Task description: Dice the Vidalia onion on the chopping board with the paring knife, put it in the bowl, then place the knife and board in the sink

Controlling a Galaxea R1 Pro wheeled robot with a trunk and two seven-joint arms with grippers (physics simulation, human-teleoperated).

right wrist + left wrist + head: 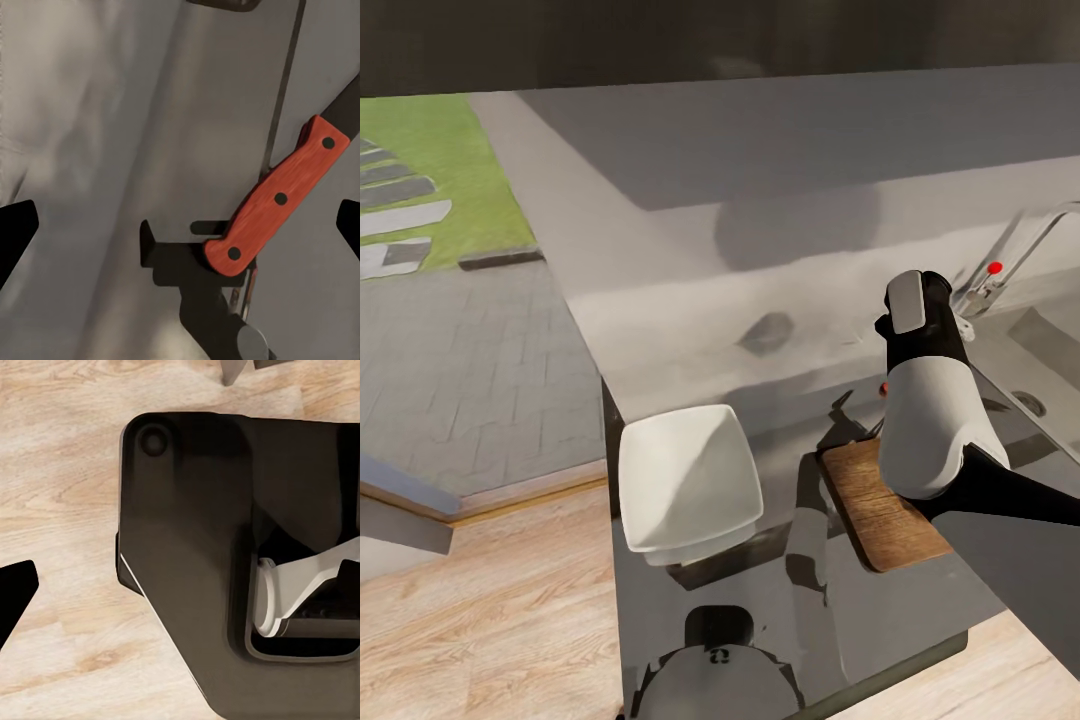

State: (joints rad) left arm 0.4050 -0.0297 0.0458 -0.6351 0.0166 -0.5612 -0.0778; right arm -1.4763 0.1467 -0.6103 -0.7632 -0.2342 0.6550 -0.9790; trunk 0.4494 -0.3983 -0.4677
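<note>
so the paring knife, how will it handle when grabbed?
The paring knife looks rigid: a riveted slab handle, so probably no flex. It lies flat on the glossy countertop, so it may skate sideways if nudged rather than roll. Slim and small, likely light; the flat handle leaves little height to pinch.

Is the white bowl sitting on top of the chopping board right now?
No, the bowl rests on the grey countertop beside the chopping board, with a gap between them.

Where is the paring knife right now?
In the right wrist view, the paring knife lies on the grey countertop, between the open right hand's fingertips.
</note>
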